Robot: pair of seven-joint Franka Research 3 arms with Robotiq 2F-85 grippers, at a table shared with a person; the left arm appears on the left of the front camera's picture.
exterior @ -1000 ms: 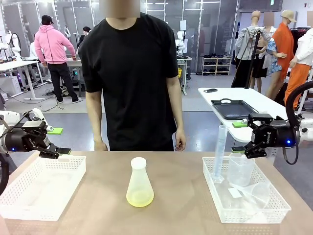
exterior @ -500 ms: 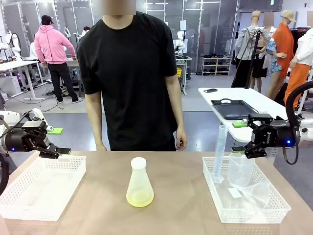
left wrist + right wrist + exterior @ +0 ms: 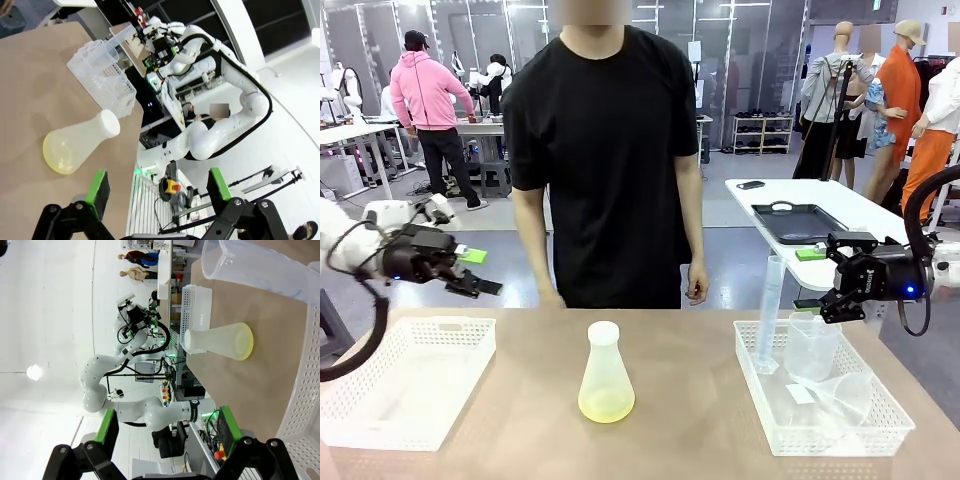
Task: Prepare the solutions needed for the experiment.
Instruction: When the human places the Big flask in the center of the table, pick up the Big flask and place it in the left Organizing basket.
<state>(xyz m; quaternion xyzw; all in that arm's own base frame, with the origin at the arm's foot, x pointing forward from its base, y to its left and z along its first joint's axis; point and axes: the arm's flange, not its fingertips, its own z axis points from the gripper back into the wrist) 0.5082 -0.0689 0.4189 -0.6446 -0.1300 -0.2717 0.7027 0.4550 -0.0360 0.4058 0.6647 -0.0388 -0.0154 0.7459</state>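
Two wide, empty: left hand (image 3: 158, 187), right hand (image 3: 168, 430) | right wrist: solutions (image 3: 243, 342) beyond measuring cylinder

The solutions (image 3: 606, 404), a shallow pale yellow layer, are contained in an upright frosted flask (image 3: 604, 368) placed at the centre of the table (image 3: 690, 410).

flask (image 3: 604, 362) mid-table | solutions (image 3: 606, 405) yellow inside | left pincer (image 3: 485, 273) jaws apart
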